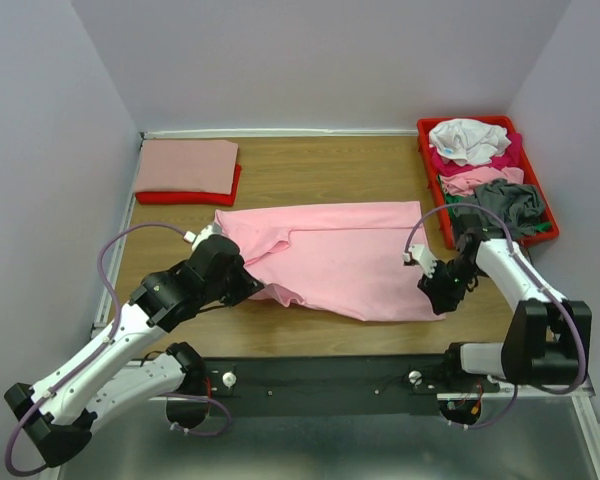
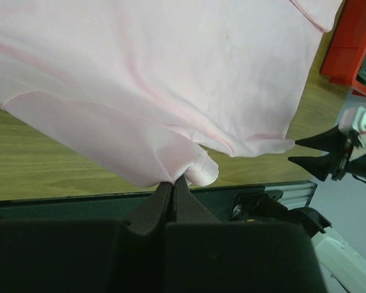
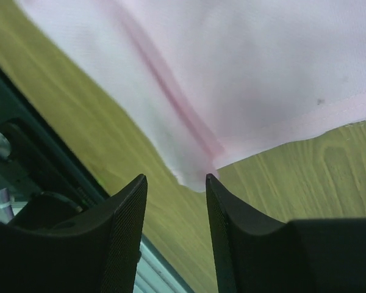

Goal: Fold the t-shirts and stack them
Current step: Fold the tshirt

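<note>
Left wrist view: the left gripper (image 2: 174, 183) is seen closed, with a rolled bit of the pink shirt's (image 2: 171, 73) near edge pinched between its fingertips.
Right wrist view: the right gripper (image 3: 177, 178) is seen with its fingers apart and nothing gripped. A corner of the pink shirt is seen lying on the table (image 3: 305, 177) just ahead of the gap.
Pink shirt: it is spread mostly flat across the middle of the table, between the two grippers. Its near left edge is taken by the left gripper, and its near right corner is met by the right one. A fold line is seen running across the cloth.
Stack: at the far left corner, a folded salmon shirt (image 1: 185, 163) is laid on a folded red shirt (image 1: 195, 197). Only the near and right edges of the red shirt are shown.
Tray: along the far right side, a red tray (image 1: 423, 150) is filled with a loose heap. A white shirt (image 1: 468, 138) is placed at the far end, a magenta shirt (image 1: 495, 160) next to it, and a grey shirt (image 1: 510, 203) at the near end. The tray's left wall is found just beside the pink shirt's far right corner.
</note>
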